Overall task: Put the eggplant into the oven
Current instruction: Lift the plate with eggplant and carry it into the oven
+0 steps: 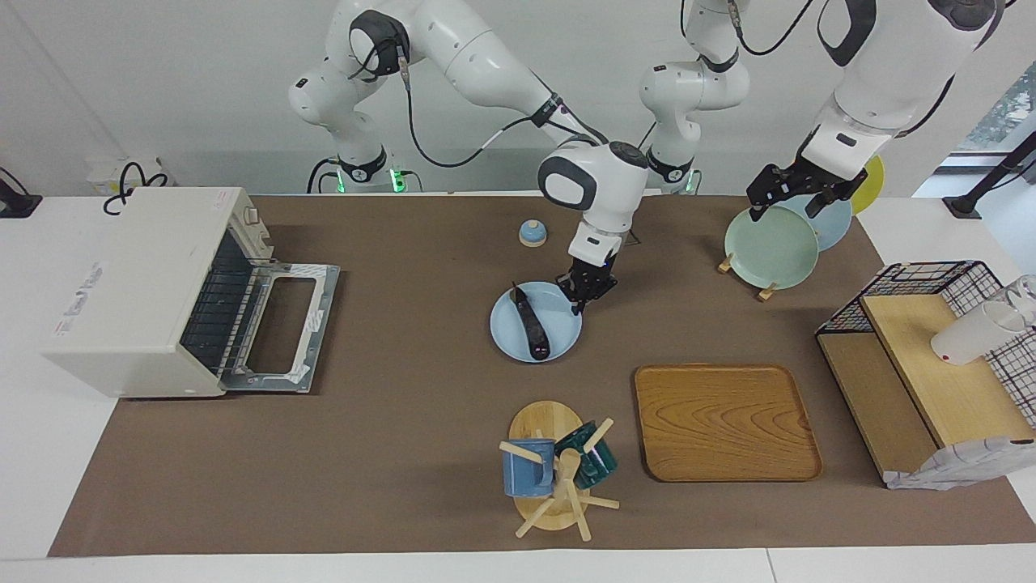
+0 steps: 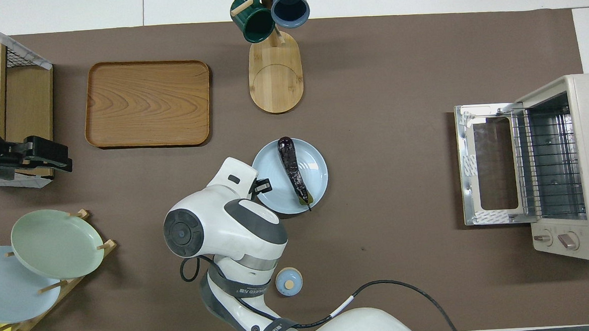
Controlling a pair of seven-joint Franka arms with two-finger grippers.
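Facing view: right claw (image 1: 584, 295) pinched on blue plate (image 1: 518, 344) rim, eggplant (image 1: 530, 322) aboard, bare mat toward open oven (image 1: 137, 283).

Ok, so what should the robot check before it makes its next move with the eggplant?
1. Oven door open and lying flat: ok.
2. Eggplant lying on the blue plate: ok.
3. Right gripper holding the plate: ok, jaws shut on its rim.
4. Mat between plate and oven door free of things: ok.
5. Left gripper out of the way: ok, it waits over the plate rack.
6. Eggplant steady enough not to roll off if the plate moves: cannot tell.
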